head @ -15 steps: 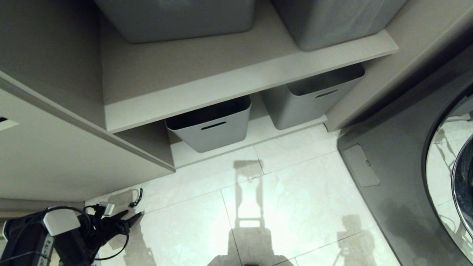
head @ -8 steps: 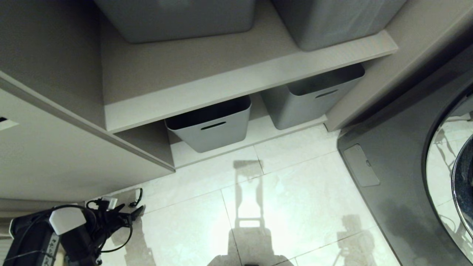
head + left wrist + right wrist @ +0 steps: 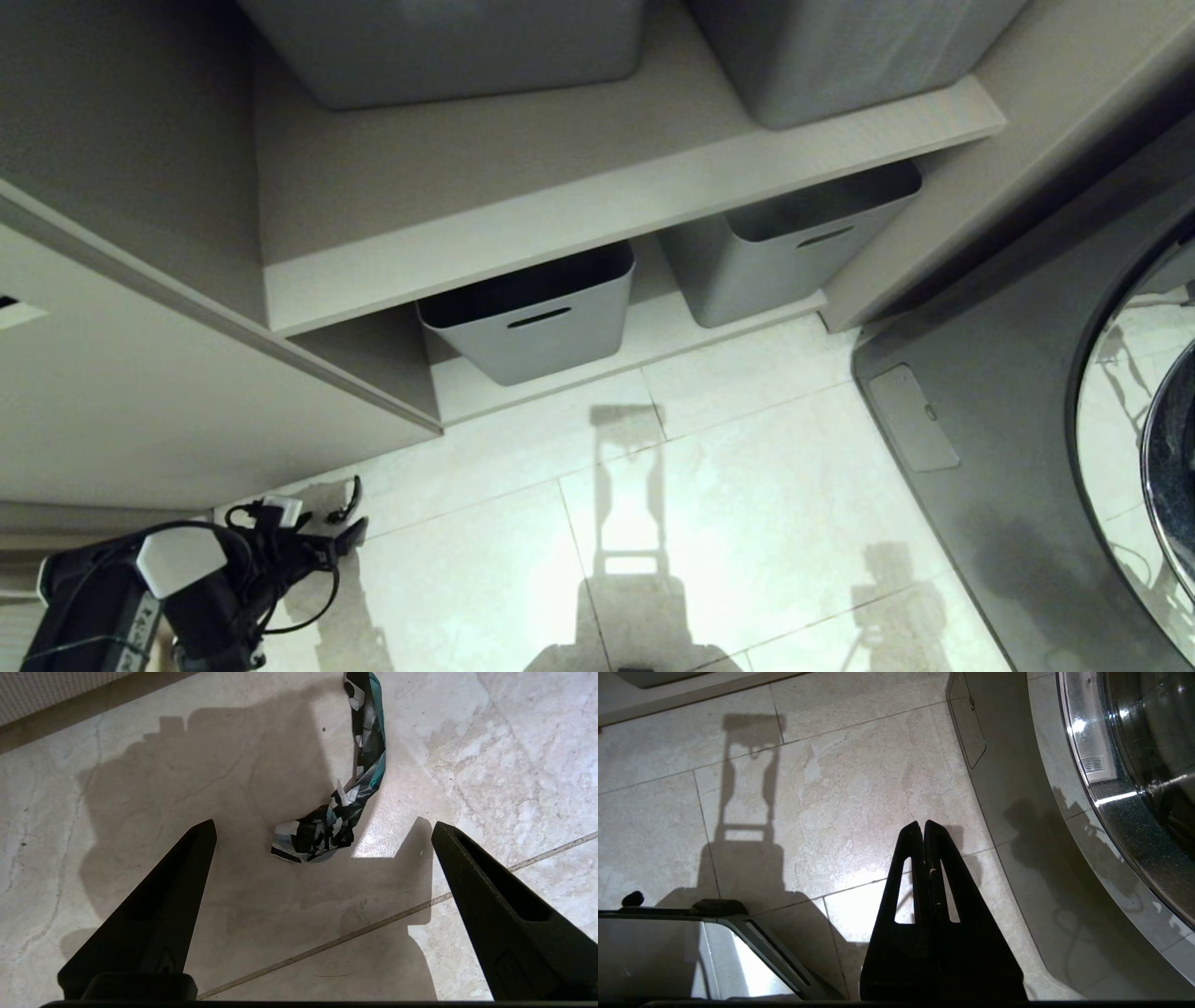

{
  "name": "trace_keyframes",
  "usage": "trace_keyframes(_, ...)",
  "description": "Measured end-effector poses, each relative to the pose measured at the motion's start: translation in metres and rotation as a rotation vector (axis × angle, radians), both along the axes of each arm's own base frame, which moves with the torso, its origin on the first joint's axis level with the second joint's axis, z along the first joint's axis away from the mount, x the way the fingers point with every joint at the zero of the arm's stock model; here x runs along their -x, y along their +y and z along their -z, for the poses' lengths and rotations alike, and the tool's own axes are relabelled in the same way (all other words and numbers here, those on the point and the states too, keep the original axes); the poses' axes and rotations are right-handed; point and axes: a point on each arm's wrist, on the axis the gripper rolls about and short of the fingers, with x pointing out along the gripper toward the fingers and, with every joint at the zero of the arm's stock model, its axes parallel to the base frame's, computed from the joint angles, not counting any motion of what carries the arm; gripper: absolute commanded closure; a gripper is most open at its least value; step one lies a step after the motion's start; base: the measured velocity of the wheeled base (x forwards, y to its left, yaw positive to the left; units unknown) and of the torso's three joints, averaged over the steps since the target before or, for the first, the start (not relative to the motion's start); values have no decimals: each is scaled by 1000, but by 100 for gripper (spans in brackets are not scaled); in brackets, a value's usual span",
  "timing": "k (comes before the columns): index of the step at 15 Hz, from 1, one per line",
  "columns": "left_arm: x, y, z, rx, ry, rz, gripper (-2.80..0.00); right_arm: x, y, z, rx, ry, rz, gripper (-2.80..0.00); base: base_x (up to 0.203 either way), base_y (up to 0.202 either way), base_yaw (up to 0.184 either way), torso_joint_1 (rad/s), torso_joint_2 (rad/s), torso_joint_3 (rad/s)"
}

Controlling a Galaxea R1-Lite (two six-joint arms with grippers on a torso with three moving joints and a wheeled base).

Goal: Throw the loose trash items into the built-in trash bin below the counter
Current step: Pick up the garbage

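Down on the pale tiled floor (image 3: 490, 742) lies a crumpled strip of trash (image 3: 348, 798), teal with black and white bits. It curls like a hook. The left gripper (image 3: 322, 833) hangs just above it, jaws spread wide with nothing in them, and the near end of the strip lies between the two dark fingertips (image 3: 203, 833). From the head view that arm sits low beside the beige cabinet (image 3: 140, 411). The right gripper (image 3: 923, 828) is squeezed tight and empty, near the washing machine (image 3: 1125, 788).
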Motion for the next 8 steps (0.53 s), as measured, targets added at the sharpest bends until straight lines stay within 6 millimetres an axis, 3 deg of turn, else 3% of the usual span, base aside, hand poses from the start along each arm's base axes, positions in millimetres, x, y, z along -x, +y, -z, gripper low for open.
trace_keyframes(3, -2, -5, 0, -3, 0, 8, -280, 0, 0, 0, 0, 0, 0, 0, 0, 0, 0, 0, 0, 0)
trace_keyframes(4, -3, -7, 0, -10, 0, 3, 0, 0, 0, 0, 0, 0, 0, 0, 0, 0, 0, 0, 0, 0)
trace_keyframes(8, -6, -12, 0, -14, -4, 9, 0, 0, 0, 0, 0, 0, 0, 0, 0, 0, 0, 0, 0, 0)
